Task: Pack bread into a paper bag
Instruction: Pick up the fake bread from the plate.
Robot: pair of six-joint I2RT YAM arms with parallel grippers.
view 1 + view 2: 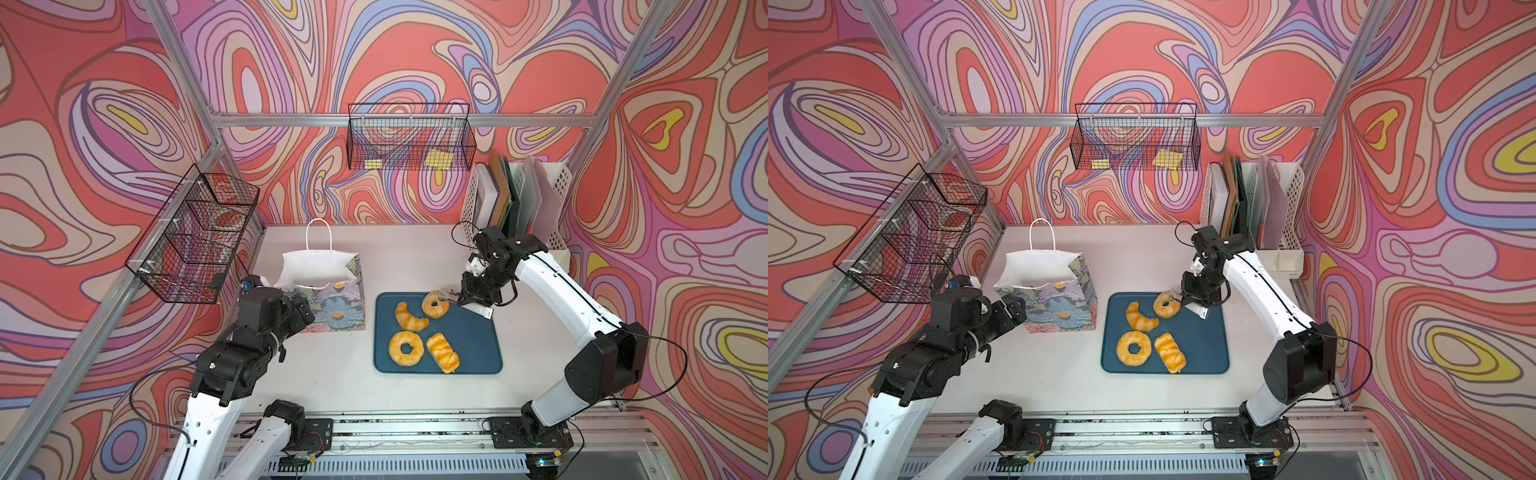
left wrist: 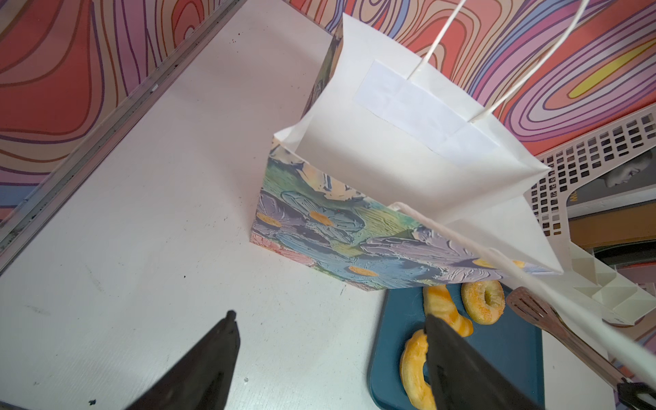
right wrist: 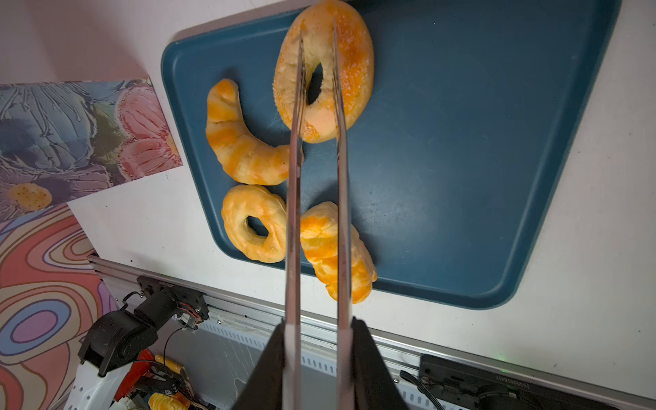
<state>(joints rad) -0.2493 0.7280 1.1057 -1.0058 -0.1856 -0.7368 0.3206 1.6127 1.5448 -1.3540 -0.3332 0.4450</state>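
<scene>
The paper bag (image 1: 332,309) stands upright and open on the white table, left of a blue tray (image 1: 473,336). My right gripper (image 3: 319,323) is shut on metal tongs (image 3: 294,177). The tong tips are apart over a ring doughnut (image 3: 351,71) at the tray's far edge (image 1: 435,304). A croissant (image 1: 409,318), a second ring doughnut (image 1: 406,348) and a striped twisted roll (image 1: 442,352) lie loose on the tray. My left gripper (image 2: 329,316) is open and holds nothing, just left of the bag's front (image 2: 355,241). The bag's floor is hidden.
A white perforated file rack (image 1: 557,195) with folders stands at the back right, behind my right arm. Wire baskets hang on the back wall (image 1: 409,141) and the left frame (image 1: 195,237). One bag handle (image 2: 532,287) droops toward the tray.
</scene>
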